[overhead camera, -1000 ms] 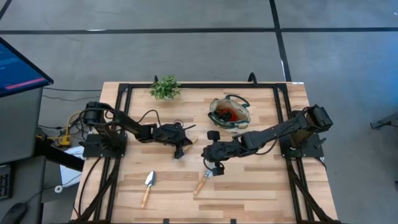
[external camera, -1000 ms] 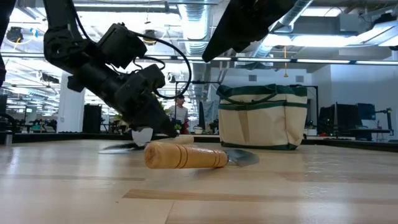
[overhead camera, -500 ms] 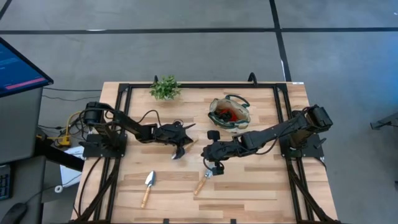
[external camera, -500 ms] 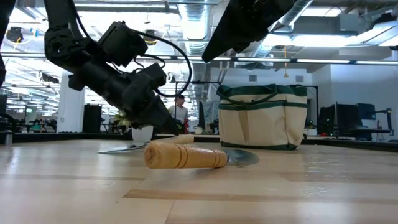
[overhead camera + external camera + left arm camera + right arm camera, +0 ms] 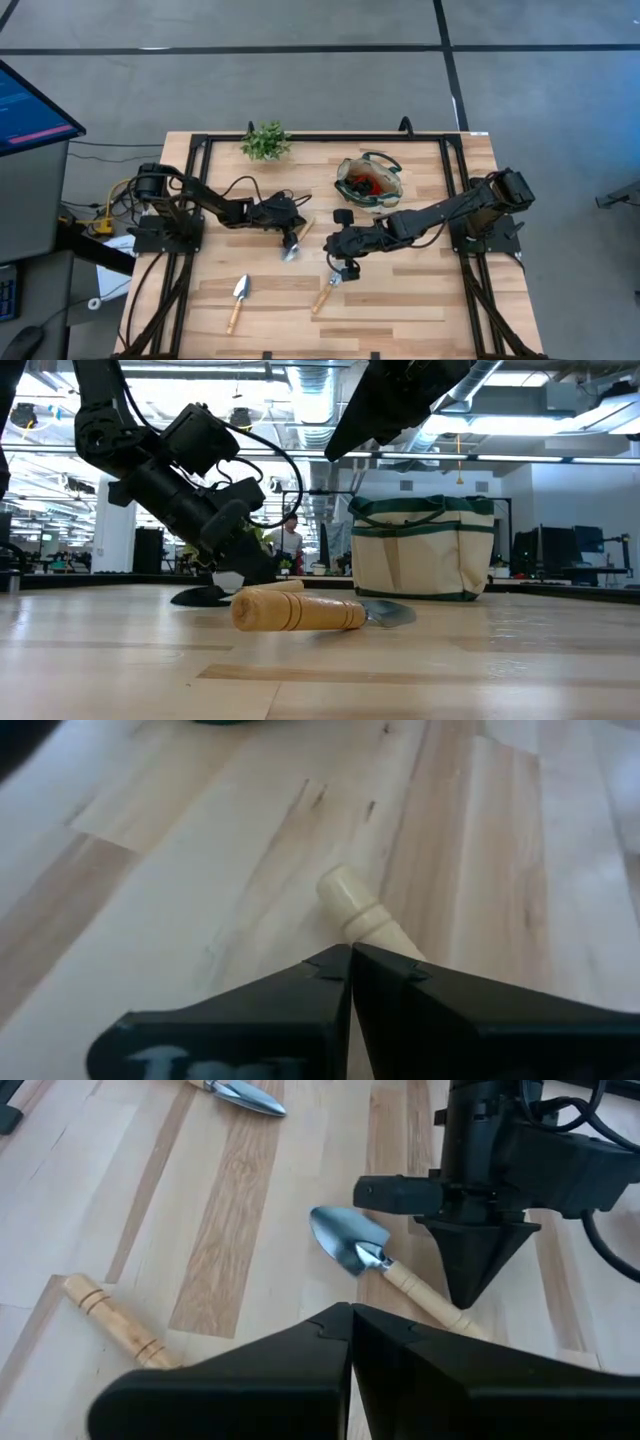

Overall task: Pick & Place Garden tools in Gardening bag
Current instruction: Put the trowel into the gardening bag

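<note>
I read the worktop as a pale wooden slab with a dark frame around it, both arms reaching toward its middle. The gardening bag sits toward one o'clock from centre, upright, mouth open, with dark and red tools already inside. A green potted plant stands near eleven o'clock at the far edge. The left gripper, just at nine o'clock of centre, has its fingers pressed together; it hangs right over the silver blade end of a trowel, whose wooden handle points away from it, and I cannot tell whether the tips touch the trowel. The right gripper, close by at centre, is also closed and carries nothing. A second trowel lies toward seven o'clock, well apart from the arms. A third wooden-handled tool lies at six o'clock, just below the right gripper, its head nearest the gripper.
</note>
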`<state>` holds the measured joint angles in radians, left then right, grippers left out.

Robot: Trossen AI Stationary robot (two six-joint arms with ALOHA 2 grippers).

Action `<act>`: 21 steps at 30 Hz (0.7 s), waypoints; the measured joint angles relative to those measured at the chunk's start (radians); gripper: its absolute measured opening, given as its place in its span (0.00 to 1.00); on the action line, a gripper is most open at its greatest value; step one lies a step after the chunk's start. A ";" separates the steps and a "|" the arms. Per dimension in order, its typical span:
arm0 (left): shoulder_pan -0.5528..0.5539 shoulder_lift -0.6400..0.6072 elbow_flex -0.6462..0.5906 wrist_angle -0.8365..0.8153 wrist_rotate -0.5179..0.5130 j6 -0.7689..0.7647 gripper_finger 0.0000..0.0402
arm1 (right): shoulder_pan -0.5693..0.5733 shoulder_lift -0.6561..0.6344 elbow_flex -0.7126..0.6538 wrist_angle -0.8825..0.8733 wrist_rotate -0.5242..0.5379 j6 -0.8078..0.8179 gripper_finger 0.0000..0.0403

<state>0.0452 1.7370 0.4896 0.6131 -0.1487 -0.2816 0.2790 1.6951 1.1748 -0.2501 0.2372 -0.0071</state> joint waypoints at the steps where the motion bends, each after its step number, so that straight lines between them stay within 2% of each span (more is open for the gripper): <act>1: -0.001 0.000 0.000 0.000 0.007 -0.011 0.00 | -0.001 0.000 0.000 0.000 0.000 0.000 0.00; 21: -0.046 0.000 0.000 0.020 0.050 -0.039 0.00 | -0.001 0.000 0.000 0.000 0.000 0.000 0.00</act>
<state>-0.0003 1.7370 0.4896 0.6336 -0.0983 -0.3202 0.2783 1.6955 1.1748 -0.2501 0.2375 -0.0074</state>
